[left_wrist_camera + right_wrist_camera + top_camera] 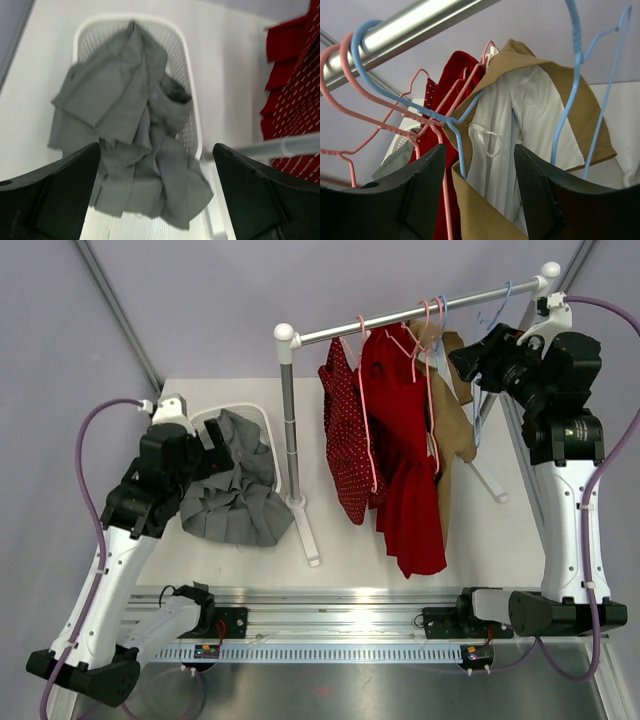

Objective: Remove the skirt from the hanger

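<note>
A tan skirt point(455, 420) with a white lining hangs on a blue hanger point(495, 310) at the right end of the rack rod point(420, 315). My right gripper point(468, 360) is open, right beside it. In the right wrist view the skirt point(580, 105) and the hanger's blue wire point(457, 145) lie between the spread jaws of my right gripper point(480, 195), with nothing gripped. My left gripper point(215, 445) is open and empty above a grey garment point(235, 495). That garment point(125, 135) also shows under my left gripper point(157, 190) in the left wrist view.
The grey garment spills out of a white basket point(192, 115) at the left. A red dotted garment point(345, 440) and a red garment point(405, 460) hang on pink hangers point(395, 110) left of the skirt. A second blue hanger point(570, 100) hangs beside it. The rack post point(291, 430) stands mid-table.
</note>
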Controlling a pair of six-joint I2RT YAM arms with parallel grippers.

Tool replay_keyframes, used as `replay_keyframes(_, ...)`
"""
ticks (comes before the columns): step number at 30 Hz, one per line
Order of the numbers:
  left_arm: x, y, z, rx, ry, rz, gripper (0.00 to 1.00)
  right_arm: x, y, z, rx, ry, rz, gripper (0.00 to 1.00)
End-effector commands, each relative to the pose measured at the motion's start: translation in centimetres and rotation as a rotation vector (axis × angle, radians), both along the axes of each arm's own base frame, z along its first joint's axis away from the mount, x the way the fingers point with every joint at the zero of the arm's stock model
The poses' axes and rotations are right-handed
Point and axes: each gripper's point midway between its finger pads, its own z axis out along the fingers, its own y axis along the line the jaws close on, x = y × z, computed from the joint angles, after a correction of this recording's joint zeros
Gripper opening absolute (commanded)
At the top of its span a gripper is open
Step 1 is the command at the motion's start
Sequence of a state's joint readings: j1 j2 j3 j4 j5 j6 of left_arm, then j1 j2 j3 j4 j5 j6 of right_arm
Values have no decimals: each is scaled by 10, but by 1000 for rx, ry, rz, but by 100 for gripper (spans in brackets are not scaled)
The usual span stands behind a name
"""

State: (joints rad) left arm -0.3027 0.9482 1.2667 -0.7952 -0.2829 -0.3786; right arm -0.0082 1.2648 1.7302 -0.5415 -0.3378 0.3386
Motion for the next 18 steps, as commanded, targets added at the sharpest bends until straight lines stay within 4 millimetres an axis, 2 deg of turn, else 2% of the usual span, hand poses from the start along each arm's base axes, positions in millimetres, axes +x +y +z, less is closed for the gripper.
replay_keyframes(1,-17,-12,-38,-45,86,-39,98,-5,19,37,29,-115,75,63)
replay_keyframes(2,-22,-11,-50,-40,107,-37,98,-1,23,33,38,-100,85,63)
replay_keyframes(6,-39,-7,-65,-42,109,-33,98,5,32,27,42,-93,104,63)
replay_keyframes(12,-44,-5,-86,-33,139,-28,98,14,46,20,36,-77,110,62)
replay_keyframes(18,-50,-6,-98,-51,128,-36,98,22,37,12,14,-55,46,55)
